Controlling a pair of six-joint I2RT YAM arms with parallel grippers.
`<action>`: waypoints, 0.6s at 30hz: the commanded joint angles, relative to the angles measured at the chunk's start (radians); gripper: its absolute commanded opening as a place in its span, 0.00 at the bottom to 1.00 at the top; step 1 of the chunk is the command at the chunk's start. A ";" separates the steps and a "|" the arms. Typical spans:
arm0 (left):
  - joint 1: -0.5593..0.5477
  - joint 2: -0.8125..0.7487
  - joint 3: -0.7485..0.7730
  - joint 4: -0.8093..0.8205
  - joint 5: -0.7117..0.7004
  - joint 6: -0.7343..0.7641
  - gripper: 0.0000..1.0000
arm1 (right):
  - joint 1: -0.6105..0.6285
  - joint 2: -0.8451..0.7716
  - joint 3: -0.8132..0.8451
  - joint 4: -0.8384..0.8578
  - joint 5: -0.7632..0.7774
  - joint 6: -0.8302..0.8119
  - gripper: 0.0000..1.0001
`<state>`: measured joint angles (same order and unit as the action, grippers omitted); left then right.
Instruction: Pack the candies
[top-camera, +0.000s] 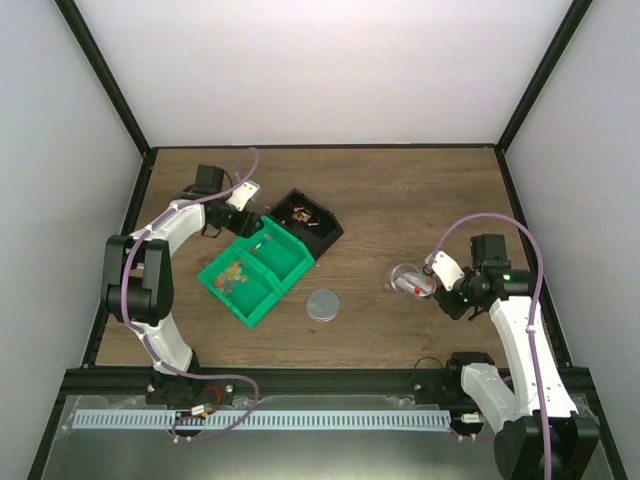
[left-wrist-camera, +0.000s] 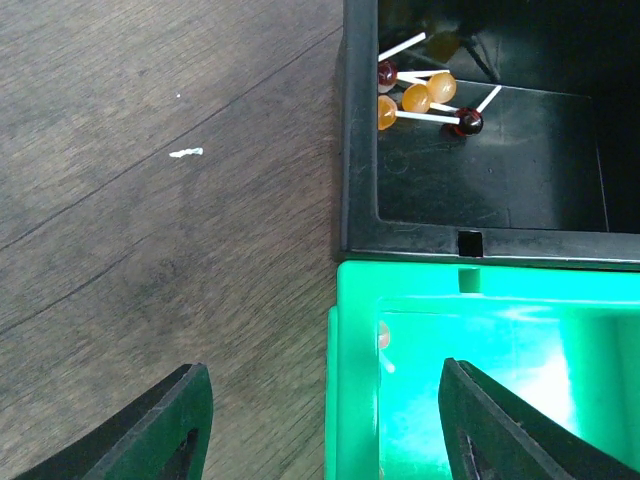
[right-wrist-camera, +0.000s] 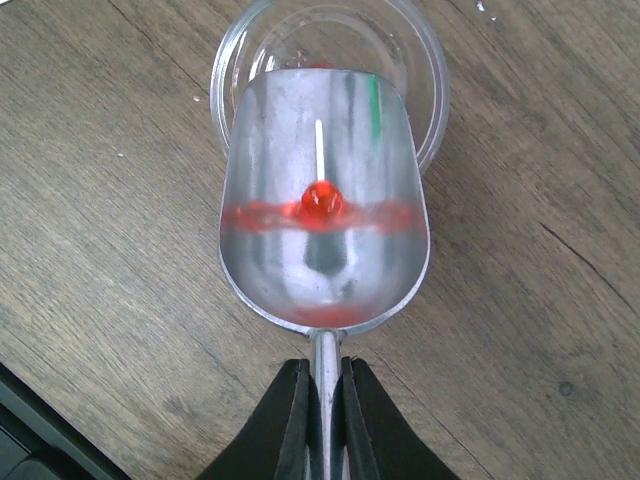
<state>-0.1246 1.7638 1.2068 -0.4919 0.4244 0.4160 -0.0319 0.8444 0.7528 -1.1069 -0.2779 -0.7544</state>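
One candy (right-wrist-camera: 322, 200) in scoop (right-wrist-camera: 322, 270), stick pointing ahead to cup (right-wrist-camera: 432, 75).
Handle clamped by right gripper (right-wrist-camera: 322, 405); left gripper (left-wrist-camera: 325, 405) gaping.

Green tray (top-camera: 282, 291) touches black tray (top-camera: 330, 225); grey lid (top-camera: 322, 304) nearby; scoop (right-wrist-camera: 270, 200) overlaps cup (right-wrist-camera: 432, 85).

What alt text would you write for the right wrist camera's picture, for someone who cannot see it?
A silver scoop, its handle pinched in the right gripper, holds one red candy on a white stick. The scoop's front edge overlaps the rim of a clear cup on a wooden table.
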 joint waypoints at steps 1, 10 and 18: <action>0.004 -0.012 -0.010 0.029 0.011 0.005 0.65 | -0.010 0.021 0.054 0.008 -0.001 -0.028 0.01; 0.005 0.009 -0.001 0.038 0.011 0.000 0.65 | -0.006 0.128 0.129 0.030 -0.037 -0.018 0.01; 0.010 0.017 0.010 0.029 0.008 0.013 0.65 | 0.009 0.137 0.118 -0.021 -0.022 -0.072 0.01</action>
<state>-0.1238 1.7645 1.2060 -0.4725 0.4240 0.4168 -0.0296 0.9936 0.8448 -1.0954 -0.2947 -0.7891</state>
